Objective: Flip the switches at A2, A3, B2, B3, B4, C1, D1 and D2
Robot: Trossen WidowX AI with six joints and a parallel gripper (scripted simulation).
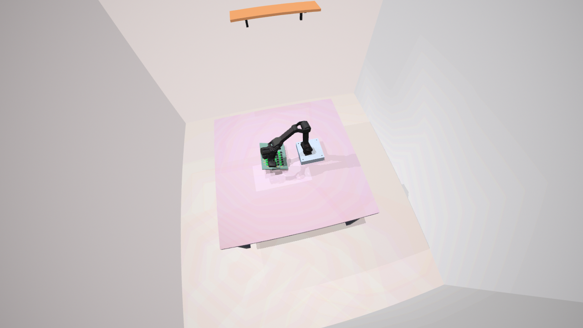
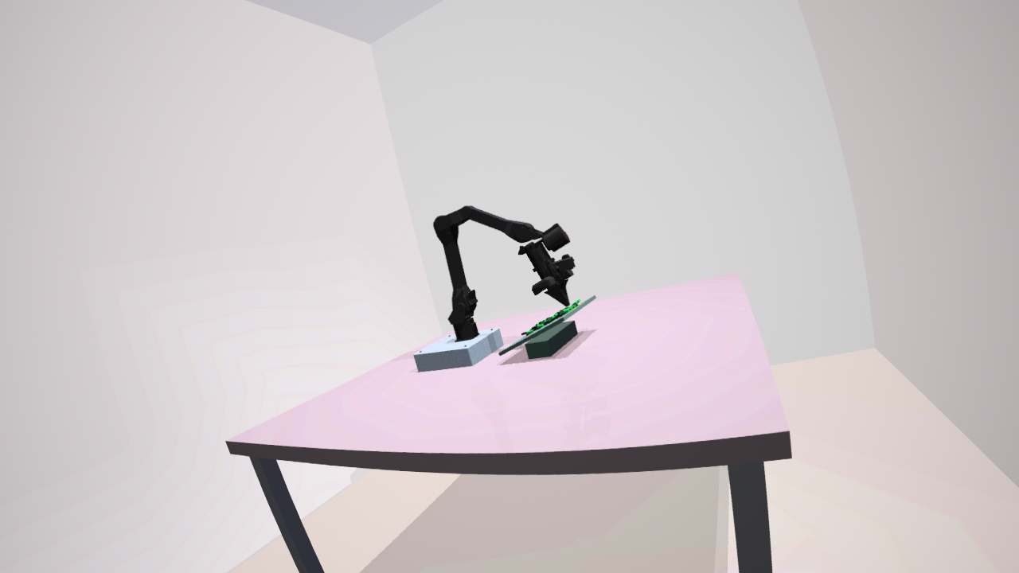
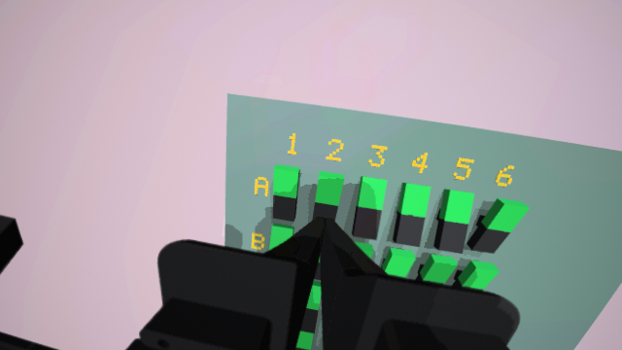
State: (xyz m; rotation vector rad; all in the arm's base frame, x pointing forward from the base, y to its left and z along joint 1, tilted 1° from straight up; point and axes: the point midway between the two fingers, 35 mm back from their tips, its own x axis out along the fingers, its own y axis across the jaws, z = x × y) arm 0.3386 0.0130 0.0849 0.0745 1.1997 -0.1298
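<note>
The teal panel (image 1: 263,144) (image 2: 507,349) (image 3: 559,194) is tilted and carries rows of green and black switches. My gripper (image 3: 323,225) (image 2: 568,305) is shut and empty. Its tip is over the near, black end of switch A2 (image 3: 329,190); contact cannot be told. Switches A1 (image 3: 286,182), A3 (image 3: 372,193), A4 (image 3: 415,200) and A5 (image 3: 457,206) show beside it. A6 (image 3: 507,214) is tilted differently from them. The fingers hide B2, most of B3 and much of the lower rows. B1 (image 3: 282,236) and B4 (image 3: 399,262) are partly visible.
The panel rests on a dark green block (image 2: 552,343) on the pink table (image 1: 293,212) (image 2: 641,399). The arm's pale blue base (image 1: 313,159) (image 2: 445,357) stands beside the panel's near edge. An orange shelf (image 1: 275,11) is on the wall.
</note>
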